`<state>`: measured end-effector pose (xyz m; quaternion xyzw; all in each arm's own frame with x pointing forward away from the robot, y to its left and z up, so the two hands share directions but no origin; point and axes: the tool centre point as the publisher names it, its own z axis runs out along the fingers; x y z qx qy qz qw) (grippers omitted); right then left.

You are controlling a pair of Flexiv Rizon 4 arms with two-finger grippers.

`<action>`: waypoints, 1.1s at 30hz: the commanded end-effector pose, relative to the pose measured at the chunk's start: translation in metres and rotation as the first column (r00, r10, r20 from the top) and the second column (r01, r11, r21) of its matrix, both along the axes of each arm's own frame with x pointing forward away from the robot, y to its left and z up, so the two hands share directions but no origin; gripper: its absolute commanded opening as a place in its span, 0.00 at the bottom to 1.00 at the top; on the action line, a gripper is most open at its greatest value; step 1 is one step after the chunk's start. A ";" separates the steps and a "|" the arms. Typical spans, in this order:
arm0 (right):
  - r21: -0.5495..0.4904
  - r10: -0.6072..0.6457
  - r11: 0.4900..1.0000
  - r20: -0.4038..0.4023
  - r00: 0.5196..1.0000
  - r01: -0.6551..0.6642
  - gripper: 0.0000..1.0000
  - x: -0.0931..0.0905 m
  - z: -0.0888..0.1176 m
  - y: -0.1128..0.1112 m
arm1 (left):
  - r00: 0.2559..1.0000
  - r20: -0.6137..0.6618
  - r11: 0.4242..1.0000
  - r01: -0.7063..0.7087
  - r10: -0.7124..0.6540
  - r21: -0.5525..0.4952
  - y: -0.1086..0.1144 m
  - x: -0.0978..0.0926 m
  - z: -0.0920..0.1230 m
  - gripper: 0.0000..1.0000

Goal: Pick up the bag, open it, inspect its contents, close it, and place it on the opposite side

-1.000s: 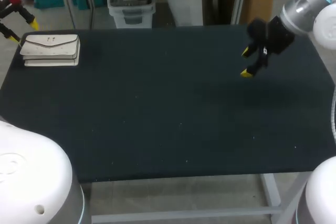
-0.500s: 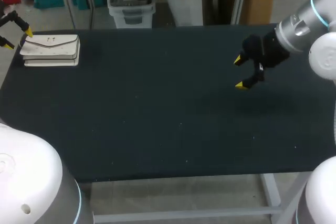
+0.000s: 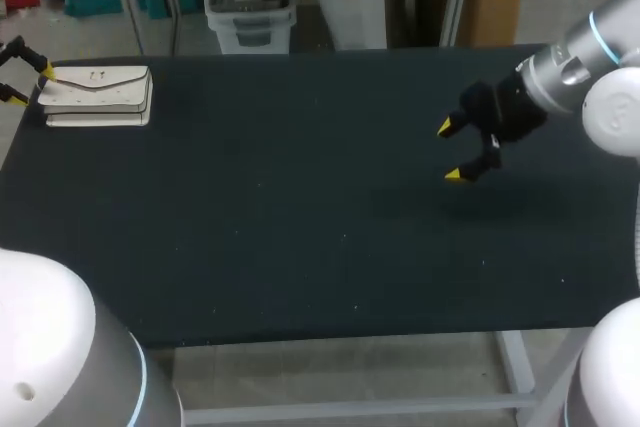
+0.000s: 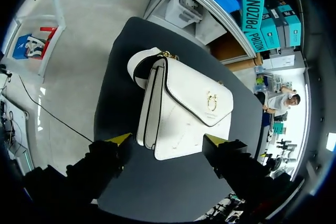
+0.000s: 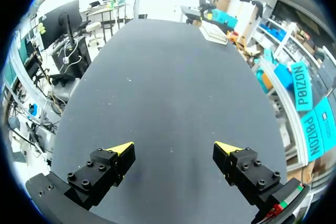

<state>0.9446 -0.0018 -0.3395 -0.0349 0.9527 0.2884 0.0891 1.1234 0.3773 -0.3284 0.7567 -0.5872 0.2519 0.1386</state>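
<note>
Jaws wide apart on both sides, nothing held. Left gripper (image 3: 30,84) at the far left corner of the table (image 3: 300,237), just before the white bag (image 3: 97,95) lying flat there. Right gripper (image 3: 450,151) above the right part, well apart from the bag.

I counted one white bag (image 3: 97,95), one dark table (image 3: 300,237), and two grippers of mine: my left gripper (image 3: 32,86) and my right gripper (image 3: 448,151).

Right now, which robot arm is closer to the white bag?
Left. The left fingers are open at one end of the bag, which lies just ahead of them. The right fingers hang open over the other side of the table, well away from it.
</note>
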 end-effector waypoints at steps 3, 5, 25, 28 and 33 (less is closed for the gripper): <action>0.002 0.008 1.000 -0.009 1.000 -0.008 1.00 0.003 0.001 0.000 | 0.965 -0.186 0.969 0.150 -0.187 -0.196 0.000 0.021 -0.013 0.72; 0.002 0.008 1.000 -0.009 1.000 -0.008 1.00 0.003 0.001 0.000 | 0.962 -0.194 0.966 0.150 -0.191 -0.209 -0.003 0.021 -0.017 0.61; 0.002 0.008 1.000 -0.009 1.000 -0.008 1.00 0.003 0.001 0.000 | 0.929 -0.240 0.935 0.211 -0.283 -0.286 -0.030 0.005 -0.025 0.00; 0.002 0.008 1.000 -0.009 1.000 -0.008 1.00 0.003 0.001 0.000 | 0.927 -0.227 0.928 0.228 -0.300 -0.294 -0.038 0.000 -0.021 0.00; 0.002 0.008 1.000 -0.009 1.000 -0.008 1.00 0.003 0.001 0.000 | 0.925 -0.200 0.918 0.256 -0.324 -0.303 -0.057 -0.009 -0.014 0.00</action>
